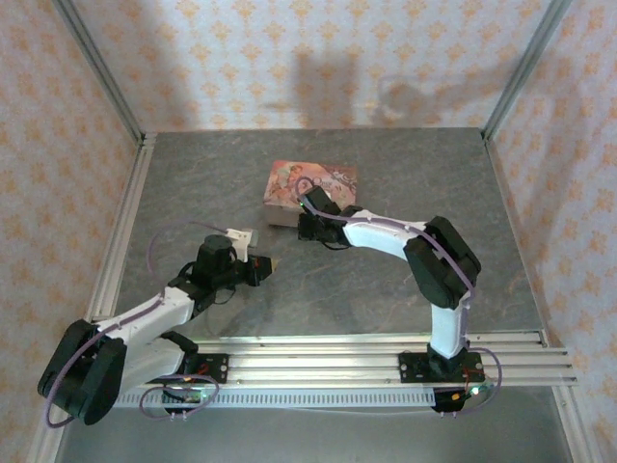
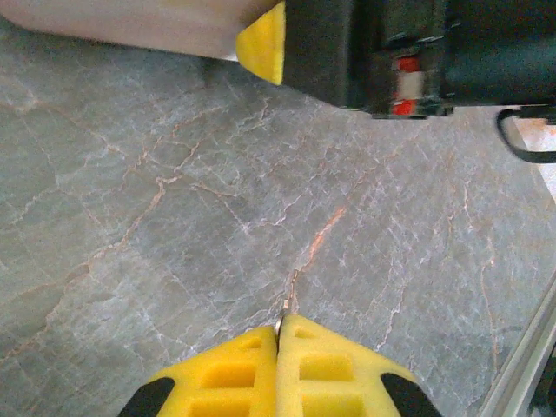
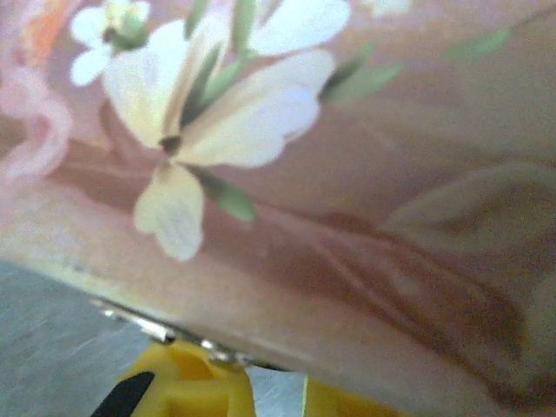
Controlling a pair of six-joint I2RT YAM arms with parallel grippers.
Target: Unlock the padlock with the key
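My left gripper hovers low over the table, left of centre, shut on the key. The key is a thin pale blade poking out between the yellow fingertips. My right gripper is pressed against the front edge of the pink illustrated box. In the right wrist view its yellow fingers stand close together with a narrow gap, right under the box wall. Thin silver metal bits lie across one fingertip at the box's lower edge. The padlock's body is hidden.
The grey marbled table is bounded by metal rails and patterned walls. In the left wrist view the right arm's black wrist and a yellow finger sit just ahead, with the box edge beyond.
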